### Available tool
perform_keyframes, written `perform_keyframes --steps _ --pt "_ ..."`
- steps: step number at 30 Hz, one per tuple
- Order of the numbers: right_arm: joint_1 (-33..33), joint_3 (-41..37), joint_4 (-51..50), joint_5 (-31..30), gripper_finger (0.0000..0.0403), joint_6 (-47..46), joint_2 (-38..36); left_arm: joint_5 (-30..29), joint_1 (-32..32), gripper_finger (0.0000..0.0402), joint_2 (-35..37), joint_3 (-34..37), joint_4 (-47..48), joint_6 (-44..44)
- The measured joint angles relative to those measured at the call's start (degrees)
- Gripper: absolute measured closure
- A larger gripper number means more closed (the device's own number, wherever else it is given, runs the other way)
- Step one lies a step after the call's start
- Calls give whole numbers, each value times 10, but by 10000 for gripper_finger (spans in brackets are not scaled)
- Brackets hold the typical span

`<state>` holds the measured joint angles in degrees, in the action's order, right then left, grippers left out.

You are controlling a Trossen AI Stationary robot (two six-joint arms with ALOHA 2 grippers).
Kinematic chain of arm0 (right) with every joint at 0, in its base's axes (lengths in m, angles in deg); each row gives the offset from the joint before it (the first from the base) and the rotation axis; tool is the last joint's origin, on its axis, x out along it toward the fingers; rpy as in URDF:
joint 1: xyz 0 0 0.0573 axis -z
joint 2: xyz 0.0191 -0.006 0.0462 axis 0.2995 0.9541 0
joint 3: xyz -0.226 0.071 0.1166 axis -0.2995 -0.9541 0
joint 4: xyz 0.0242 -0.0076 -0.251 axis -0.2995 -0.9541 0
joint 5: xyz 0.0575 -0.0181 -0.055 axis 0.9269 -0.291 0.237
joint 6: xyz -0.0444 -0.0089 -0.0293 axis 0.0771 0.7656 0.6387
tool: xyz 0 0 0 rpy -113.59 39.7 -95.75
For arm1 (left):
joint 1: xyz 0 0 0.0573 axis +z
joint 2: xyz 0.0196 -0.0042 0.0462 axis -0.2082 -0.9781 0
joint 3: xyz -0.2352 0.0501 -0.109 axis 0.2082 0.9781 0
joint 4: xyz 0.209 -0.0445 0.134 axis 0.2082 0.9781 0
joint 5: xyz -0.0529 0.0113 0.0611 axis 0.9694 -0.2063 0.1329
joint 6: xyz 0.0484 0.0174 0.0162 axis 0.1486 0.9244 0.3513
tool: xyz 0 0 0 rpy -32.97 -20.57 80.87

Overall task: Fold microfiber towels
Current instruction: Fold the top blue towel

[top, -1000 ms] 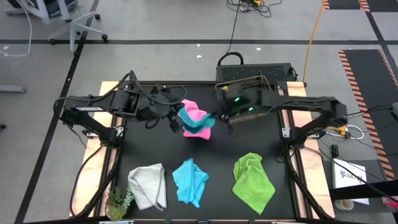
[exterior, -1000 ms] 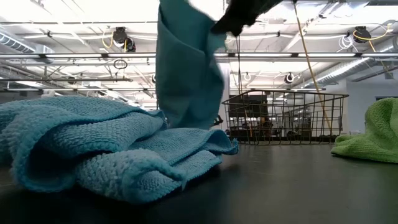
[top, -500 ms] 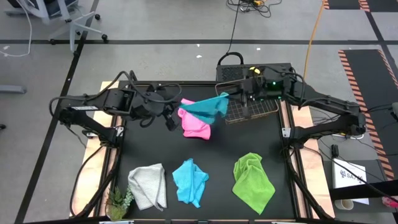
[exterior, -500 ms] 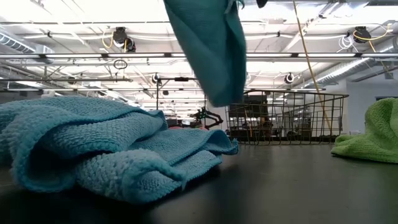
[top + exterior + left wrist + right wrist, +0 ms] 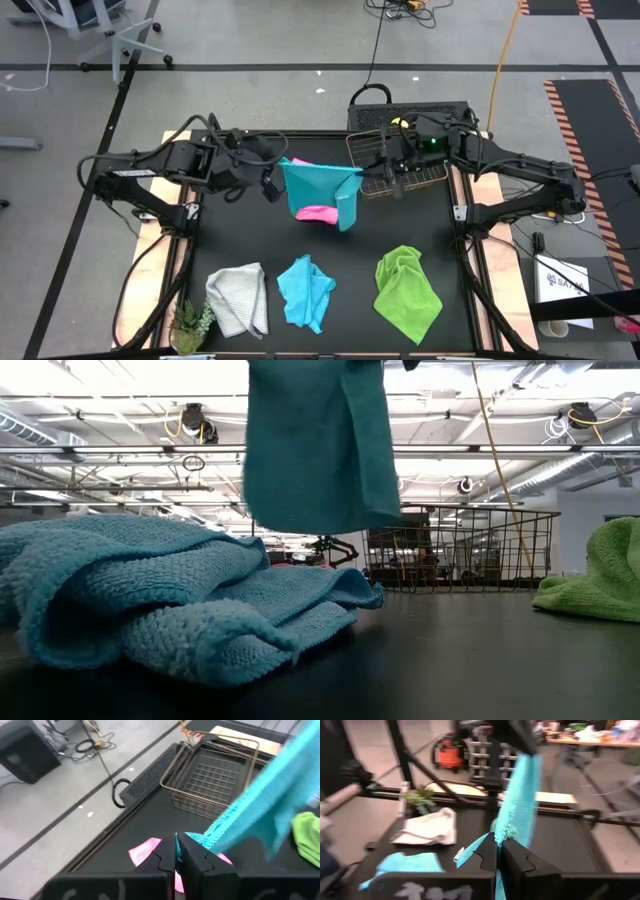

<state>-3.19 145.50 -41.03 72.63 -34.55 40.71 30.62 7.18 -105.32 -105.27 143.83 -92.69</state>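
Spreading step: blue towel (image 5: 318, 190) stretched taut in air above the pink towel (image 5: 317, 213) mid-surface, left gripper (image 5: 272, 186) and right gripper (image 5: 372, 170) jaws clenched on apparently neighbouring corners; next, let go with the left gripper.

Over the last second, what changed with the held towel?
The blue towel, bunched over the pink towel before, is now lifted and stretched flat between the left gripper and right gripper; the right one pulled away toward the basket. Both stayed shut on it. The other towels didn't move.
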Motion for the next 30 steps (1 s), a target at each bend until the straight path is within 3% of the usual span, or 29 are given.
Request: perform_keyframes --steps 9,15,19,24,27,30 --pt "-27 0 38 65 403 -6 -1 -14 9 386 0 0 -1 -11" --pt "2 0 50 -11 403 1 -5 -34 20 394 1 0 33 -19" --pt "-4 0 44 84 403 -56 3 -9 21 387 3 0 42 -46" --pt "-28 0 46 176 403 -92 2 80 5 398 4 0 54 -73" --pt "-30 0 45 184 403 -79 2 80 -5 395 4 0 73 -75" --pt "-11 0 53 153 403 -71 2 43 0 394 4 0 80 -69"
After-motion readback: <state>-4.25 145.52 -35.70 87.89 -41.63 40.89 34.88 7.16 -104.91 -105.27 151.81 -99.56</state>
